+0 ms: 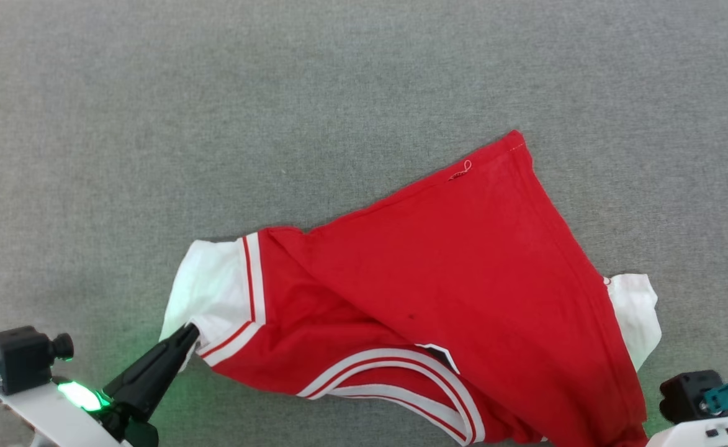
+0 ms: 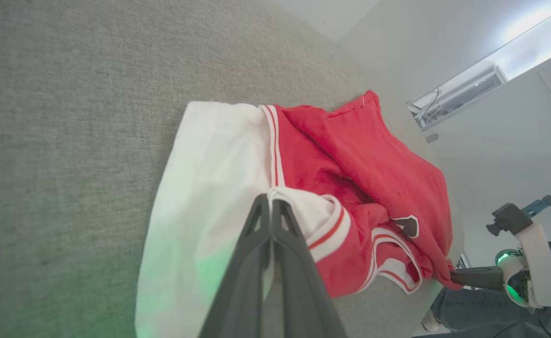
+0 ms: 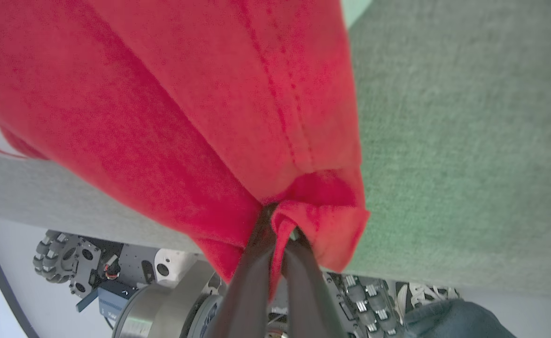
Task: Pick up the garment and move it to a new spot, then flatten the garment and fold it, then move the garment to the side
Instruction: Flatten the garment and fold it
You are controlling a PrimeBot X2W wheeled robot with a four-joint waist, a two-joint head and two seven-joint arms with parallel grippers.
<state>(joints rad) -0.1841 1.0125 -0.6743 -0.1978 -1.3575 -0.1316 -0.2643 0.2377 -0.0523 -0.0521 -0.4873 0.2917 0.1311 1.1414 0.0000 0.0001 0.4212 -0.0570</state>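
Now | L jaws pinch garment (image 1: 438,267) sleeve | R jaws pinch hem | jeans leg (image 3: 449,319) nr surface (image 3: 468,141) edge

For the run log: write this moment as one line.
left gripper: shut on white sleeve | right gripper: shut on red hem | garment: crumpled, not yet flattened, on grey surface

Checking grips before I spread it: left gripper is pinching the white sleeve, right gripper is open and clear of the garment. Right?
No. The right gripper is shut on a red edge of the garment, as the right wrist view shows. The left gripper does pinch the white sleeve.
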